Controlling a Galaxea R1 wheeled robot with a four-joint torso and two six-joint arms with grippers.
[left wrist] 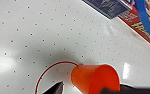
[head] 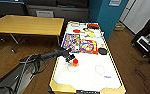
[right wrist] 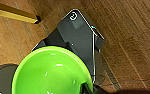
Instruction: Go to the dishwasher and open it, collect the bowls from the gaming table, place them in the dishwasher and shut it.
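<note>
Table (head: 91,75), white-topped with a yellowish edge, runs lengthwise from 6 toward 12 o'clock in the head view, with board-game sheets (head: 79,45) across its middle. A black bowl (head: 102,51) sits at the 3 o'clock edge beside the sheets; a red bowl (head: 76,31) lies farther toward 12. The left pincer (head: 72,59) reaches in from 9 o'clock, jaws open at a small orange cup (left wrist: 96,78) standing upright. The right pincer (right wrist: 87,88) grips the rim of a lime green bowl (right wrist: 51,72), mouth up, above the wooden floor (right wrist: 131,37).
</note>
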